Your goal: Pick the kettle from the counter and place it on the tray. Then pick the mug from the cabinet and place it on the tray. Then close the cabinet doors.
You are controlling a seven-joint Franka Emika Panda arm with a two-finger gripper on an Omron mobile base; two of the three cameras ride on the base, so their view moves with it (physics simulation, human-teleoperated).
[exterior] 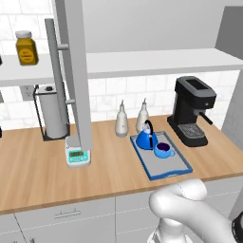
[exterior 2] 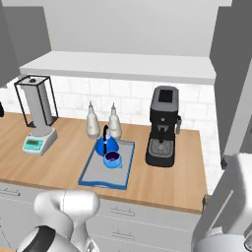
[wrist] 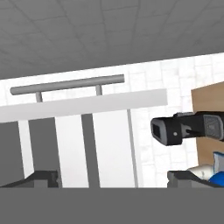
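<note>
Kettle (exterior: 146, 137) and mug (exterior: 163, 150) already sit on the tray (exterior: 172, 170), so with the hand (wrist: 112, 177) spread and empty near a cabinet door's bar handle (wrist: 68, 85), a misjudged push might leave the cabinet doors (exterior: 76, 71) ajar.

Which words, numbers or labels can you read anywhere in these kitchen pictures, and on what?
None can be read.
Scale: its pale display is too blurred to read.
Yellow jar: its label shows no legible text.
Coffee machine: no readable brand.
</note>
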